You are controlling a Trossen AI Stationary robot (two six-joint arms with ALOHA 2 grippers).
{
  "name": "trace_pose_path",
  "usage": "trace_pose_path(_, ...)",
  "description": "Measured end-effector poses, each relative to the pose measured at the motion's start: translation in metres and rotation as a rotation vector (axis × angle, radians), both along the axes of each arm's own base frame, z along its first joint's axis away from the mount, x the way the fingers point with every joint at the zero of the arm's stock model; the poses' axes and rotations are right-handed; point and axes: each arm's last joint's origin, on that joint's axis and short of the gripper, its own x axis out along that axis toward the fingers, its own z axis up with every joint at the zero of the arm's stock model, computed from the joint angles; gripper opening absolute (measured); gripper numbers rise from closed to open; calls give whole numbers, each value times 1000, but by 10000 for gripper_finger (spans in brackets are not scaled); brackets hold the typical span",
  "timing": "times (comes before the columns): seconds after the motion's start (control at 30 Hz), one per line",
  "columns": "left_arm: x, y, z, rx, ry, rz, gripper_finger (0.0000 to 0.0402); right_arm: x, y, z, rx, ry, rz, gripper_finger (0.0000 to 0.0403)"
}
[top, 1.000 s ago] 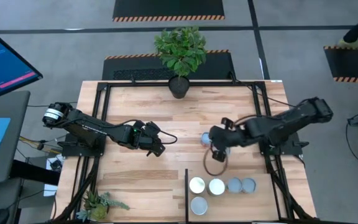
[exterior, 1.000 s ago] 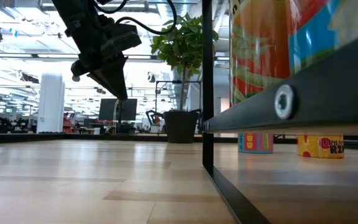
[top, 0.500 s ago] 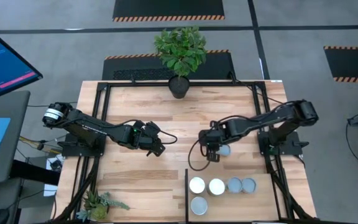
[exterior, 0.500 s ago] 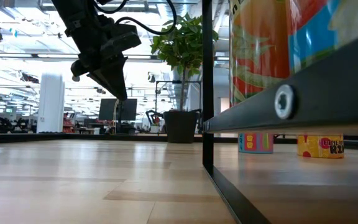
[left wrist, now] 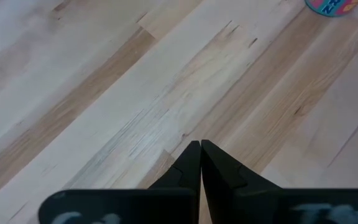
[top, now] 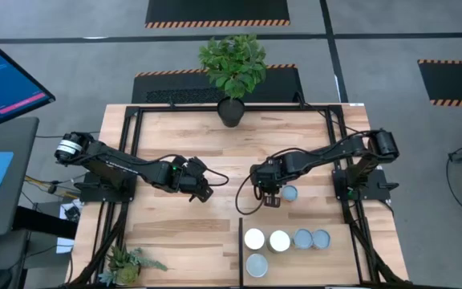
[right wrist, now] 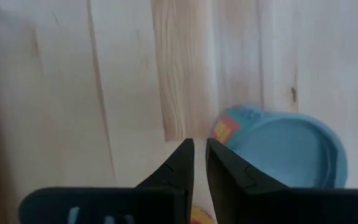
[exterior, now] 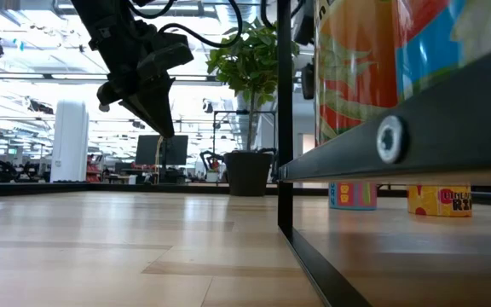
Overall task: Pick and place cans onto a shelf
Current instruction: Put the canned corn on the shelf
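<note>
A pale-blue-topped can [top: 289, 193] stands on the tabletop right of centre; it also shows in the right wrist view [right wrist: 284, 152] and the low view [exterior: 352, 194]. My right gripper [top: 268, 197] hovers just left of it, part open and empty, with its fingertips [right wrist: 199, 149] beside the can. A yellow can [exterior: 440, 200] stands on the table farther right in the low view. Several cans [top: 279, 240] stand on the shelf [top: 327, 263] at the near right. My left gripper [top: 204, 191] hangs shut and empty above the table's middle left [left wrist: 201, 144].
A black plant pot [top: 231, 112] with a leafy plant stands at the far edge. A small plant [top: 127, 263] sits at the near left corner. The shelf's black frame bar [top: 241, 241] rises near the centre front, and it is close to the camera in the low view [exterior: 284, 128].
My right gripper has moved down and slightly left, beside the pale-blue can. The can has stayed in place. My left arm has kept still.
</note>
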Motion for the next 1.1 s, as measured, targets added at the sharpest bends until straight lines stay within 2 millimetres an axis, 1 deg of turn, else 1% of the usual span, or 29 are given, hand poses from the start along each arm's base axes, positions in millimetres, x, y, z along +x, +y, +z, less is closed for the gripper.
trace_pose_path(0.07, 0, 0, 0, -2, 2, -1, 0, 1, 0, 3, 9, -28, -22, 67)
trace_pose_path(0.23, 0, 0, 0, -1, 2, -1, 0, -3, 0, 21, 19, -99, -27, 67)
trace_pose_path(0.37, 0, 0, 0, -1, 2, -1, 0, -9, 0, 45, 35, -190, -42, 67)
trace_pose_path(0.5, 0, 0, 0, -2, 2, -1, 0, -19, 0, 64, 46, -247, -47, 67)
trace_pose_path(0.57, 0, 0, 0, -2, 1, -1, 0, -26, -1, 68, 43, -216, -48, 67)
trace_pose_path(0.63, 0, 0, 0, -3, 1, -1, 0, -31, -2, 66, 39, -170, -50, 67)
trace_pose_path(0.73, 0, 0, 0, -3, 0, -1, 0, -33, -2, 56, 29, -72, -51, 67)
trace_pose_path(0.93, 0, 0, 0, -2, 2, -1, 0, -16, 0, 31, 8, -23, 7, 67)
trace_pose_path(1.1, 0, 0, 0, -2, 6, -1, 0, -10, -2, 11, 2, 61, 1, 67)
